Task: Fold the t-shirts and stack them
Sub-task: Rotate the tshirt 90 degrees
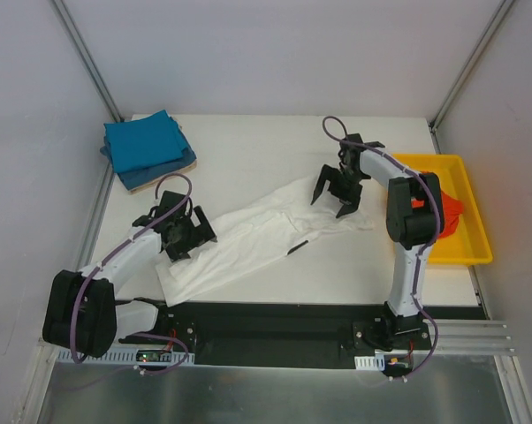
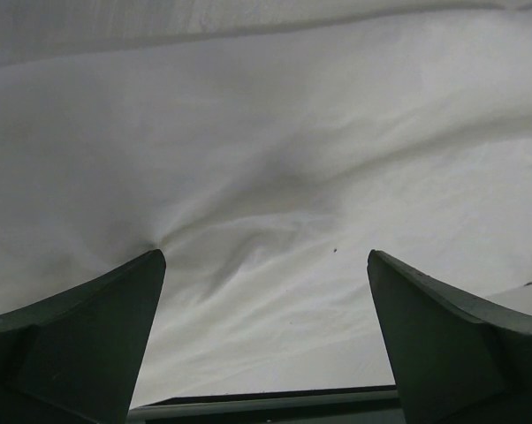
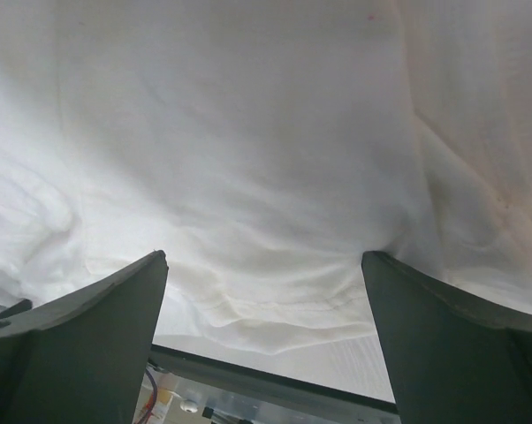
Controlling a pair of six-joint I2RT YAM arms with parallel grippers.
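Can't read a thing here — just a small black mark (image 1: 297, 248) on the crumpled white cloth t-shirt (image 1: 248, 237), too tiny for me.

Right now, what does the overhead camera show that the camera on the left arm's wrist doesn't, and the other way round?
Only the overhead view: a folded teal-blue stack at the far left corner, the yellow tray holding an orange-red shirt, and the right claw, open over the far end of the white shirt. Only the left wrist view: fine creases, and the cloth puckering at one fingertip. Both: the white shirt and the open left claw.
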